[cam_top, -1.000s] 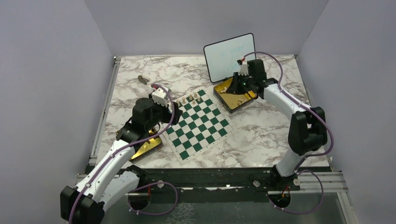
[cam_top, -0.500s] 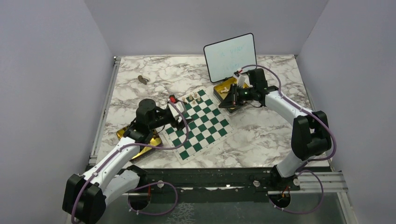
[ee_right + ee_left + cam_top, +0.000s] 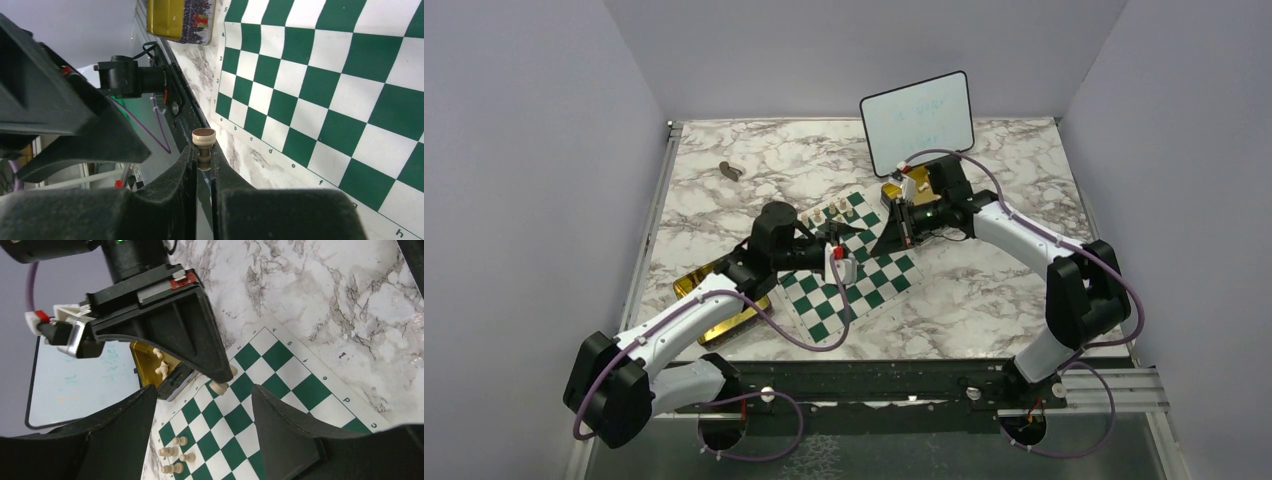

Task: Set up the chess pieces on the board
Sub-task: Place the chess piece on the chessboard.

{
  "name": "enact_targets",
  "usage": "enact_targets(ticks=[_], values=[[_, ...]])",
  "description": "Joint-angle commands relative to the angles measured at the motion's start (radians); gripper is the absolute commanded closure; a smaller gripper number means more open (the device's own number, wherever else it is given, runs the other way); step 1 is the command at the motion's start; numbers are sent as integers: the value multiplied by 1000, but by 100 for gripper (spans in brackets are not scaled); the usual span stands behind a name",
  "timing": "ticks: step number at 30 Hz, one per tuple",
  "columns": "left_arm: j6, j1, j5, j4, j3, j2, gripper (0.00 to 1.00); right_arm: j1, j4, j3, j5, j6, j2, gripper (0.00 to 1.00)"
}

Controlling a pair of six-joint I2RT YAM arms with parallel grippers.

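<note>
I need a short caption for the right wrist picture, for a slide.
The right gripper pinches a pale chess piece, with the green and white board and a gold tin beyond it.

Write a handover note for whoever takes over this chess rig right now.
Left gripper: open and empty, poised over the board.
Right gripper: shut on one pale pawn-like piece, held over the board and not released.
Done: a few pale pieces stand in one corner of the board.
Left: set down the held piece, then the rest. More pale ones lie in the open gold tin beyond the board. No dark pieces show on the squares in view.
</note>
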Motion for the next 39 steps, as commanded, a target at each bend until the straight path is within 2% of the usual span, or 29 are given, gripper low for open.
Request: enact_targets(ticks=[1,15,22,28,33,35,39], values=[[131,-39,19,-74,26,22,31,6,9,-8,-67,16,-56,90],[210,-85,-28,-124,58,84,36,39,34,-7,-109,18,-57,90],[218,-93,-18,-126,66,113,44,43,29,-2,-111,23,-57,90],[191,-92,-16,-127,74,123,56,43,30,3,-93,35,-66,90],[157,-92,-43,-117,73,129,71,43,34,6,-68,52,-75,88],[83,-92,-73,-93,77,136,77,43,47,2,-32,73,-93,85],[-84,-92,-105,-50,95,160,84,43,123,-27,65,146,-142,81]])
